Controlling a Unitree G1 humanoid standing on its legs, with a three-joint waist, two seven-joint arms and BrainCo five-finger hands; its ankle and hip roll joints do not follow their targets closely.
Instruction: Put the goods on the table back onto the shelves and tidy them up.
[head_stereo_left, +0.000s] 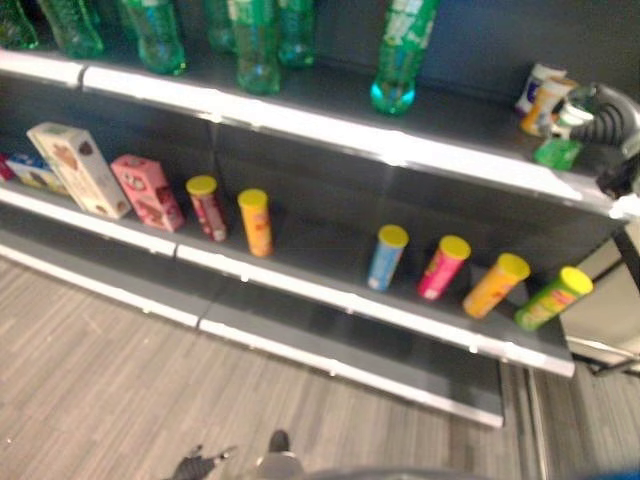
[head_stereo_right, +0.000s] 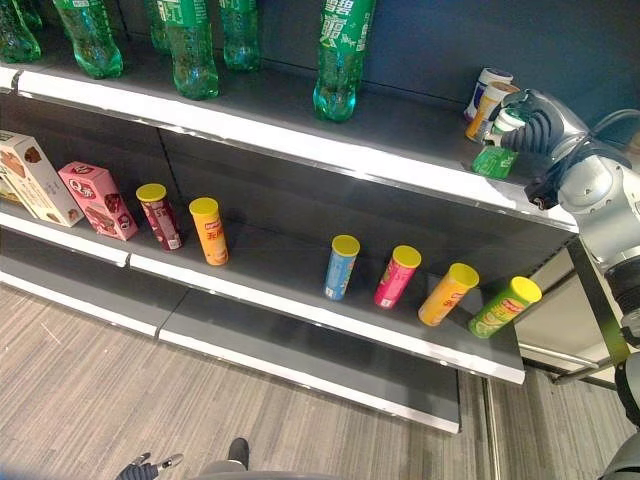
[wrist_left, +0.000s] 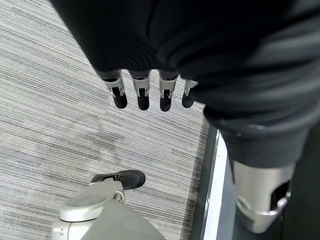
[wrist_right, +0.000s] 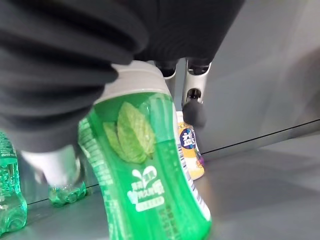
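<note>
Letting go of a small green bottle (wrist_right: 150, 175), the right hand (head_stereo_right: 540, 125) leaves it standing on the top shelf (head_stereo_right: 400, 160), beside two small cups (head_stereo_right: 487, 98). Left hand (wrist_left: 145, 92) hangs with straight fingers above the floor.

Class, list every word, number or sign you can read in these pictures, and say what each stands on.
No text can be quoted with confidence.
Small green bottle with a white cap, at the right hand: white characters under a leaf picture, too blurred.
Tall green plastic bottle on the top shelf: white label print, unreadable.
Blue yellow-lidded tube and its neighbours: print too small.
Pink carton: print too small.
</note>
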